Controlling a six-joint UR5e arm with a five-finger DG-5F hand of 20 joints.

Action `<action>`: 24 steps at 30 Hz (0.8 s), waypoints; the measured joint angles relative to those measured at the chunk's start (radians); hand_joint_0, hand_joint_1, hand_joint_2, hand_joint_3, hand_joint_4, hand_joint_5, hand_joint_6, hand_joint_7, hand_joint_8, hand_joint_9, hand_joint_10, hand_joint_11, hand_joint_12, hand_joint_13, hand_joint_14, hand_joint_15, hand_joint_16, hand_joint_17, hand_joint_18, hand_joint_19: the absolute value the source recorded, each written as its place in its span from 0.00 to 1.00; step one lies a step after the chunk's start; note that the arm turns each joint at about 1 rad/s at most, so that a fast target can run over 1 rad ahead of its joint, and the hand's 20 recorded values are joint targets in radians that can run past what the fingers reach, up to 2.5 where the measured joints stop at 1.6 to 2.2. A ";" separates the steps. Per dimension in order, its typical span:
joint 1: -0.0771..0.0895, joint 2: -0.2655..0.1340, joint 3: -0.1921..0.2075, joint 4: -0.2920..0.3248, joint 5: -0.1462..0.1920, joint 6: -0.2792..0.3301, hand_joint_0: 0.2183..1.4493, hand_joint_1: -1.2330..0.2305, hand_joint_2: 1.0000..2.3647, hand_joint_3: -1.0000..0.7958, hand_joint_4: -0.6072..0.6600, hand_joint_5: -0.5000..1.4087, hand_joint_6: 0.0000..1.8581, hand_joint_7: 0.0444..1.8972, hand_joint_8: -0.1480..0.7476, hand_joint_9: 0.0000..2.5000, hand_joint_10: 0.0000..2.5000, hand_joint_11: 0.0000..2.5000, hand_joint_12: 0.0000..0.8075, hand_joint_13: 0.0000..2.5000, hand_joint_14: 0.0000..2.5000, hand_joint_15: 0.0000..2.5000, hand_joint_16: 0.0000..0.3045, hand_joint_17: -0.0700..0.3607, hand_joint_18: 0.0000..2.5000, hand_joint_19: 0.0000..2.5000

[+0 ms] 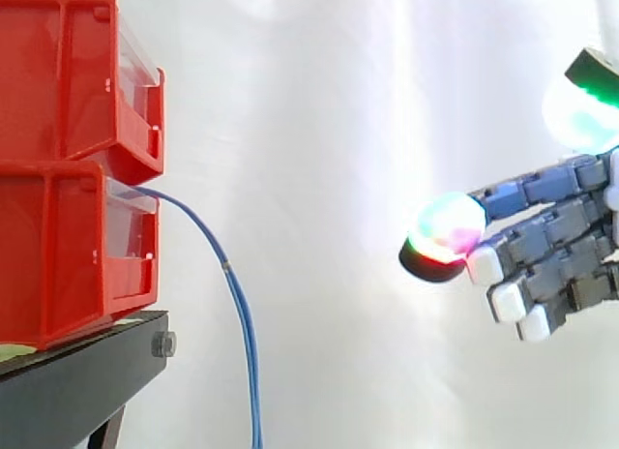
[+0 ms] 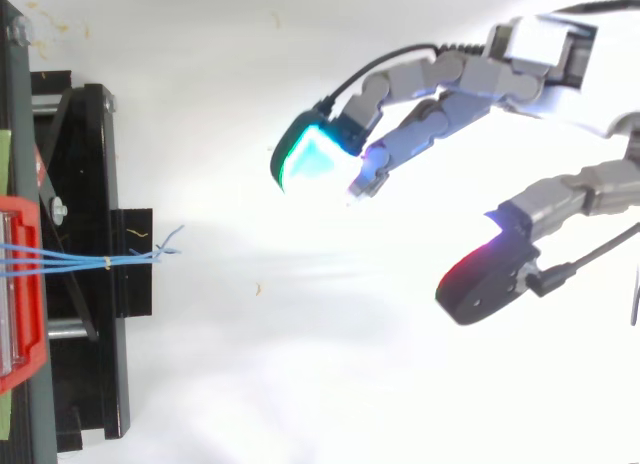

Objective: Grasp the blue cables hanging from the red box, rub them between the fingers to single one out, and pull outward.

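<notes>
White curtain backs the whole scene. Against it the hand [image 1: 546, 238] hangs in the air with its fingers stretched out and spread apart, holding nothing and touching nothing. One pad [image 1: 447, 226] glows green and red and points toward the work. Well apart from it, the blue cables [image 1: 242, 314] come out of the front of the lower red box [image 1: 58, 255], arc outward and drop past the black stand [image 1: 82, 362]. From above we see several strands [image 2: 80, 256] running close together. The upper red box [image 1: 58, 72] sits stacked on the lower one.
</notes>
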 measured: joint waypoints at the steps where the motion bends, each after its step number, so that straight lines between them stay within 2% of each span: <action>1: 0.000 -0.004 0.000 0.001 -0.005 0.007 0.21 0.40 0.00 0.28 0.69 0.16 0.27 0.37 0.41 0.30 0.00 0.12 0.47 0.31 0.00 0.16 0.15 0.40 0.24 0.22; 10: -0.009 -0.011 -0.001 -0.024 -0.022 0.023 0.21 0.39 0.00 0.28 0.70 0.16 0.27 0.38 0.42 0.28 0.00 0.13 0.47 0.30 0.00 0.16 0.15 0.40 0.24 0.22; 15: -0.012 -0.020 -0.001 -0.028 -0.022 0.019 0.20 0.39 0.00 0.28 0.70 0.17 0.27 0.39 0.42 0.23 0.00 0.13 0.46 0.22 0.00 0.15 0.16 0.42 0.20 0.22; 21: -0.015 -0.045 0.000 -0.014 -0.021 0.018 0.20 0.38 0.00 0.28 0.71 0.17 0.27 0.41 0.42 0.15 0.00 0.09 0.44 0.10 0.00 0.09 0.16 0.42 0.08 0.16; 24: -0.015 -0.051 0.000 0.008 -0.022 0.009 0.20 0.38 0.00 0.28 0.71 0.17 0.27 0.41 0.42 0.15 0.00 0.08 0.43 0.10 0.00 0.09 0.16 0.42 0.08 0.16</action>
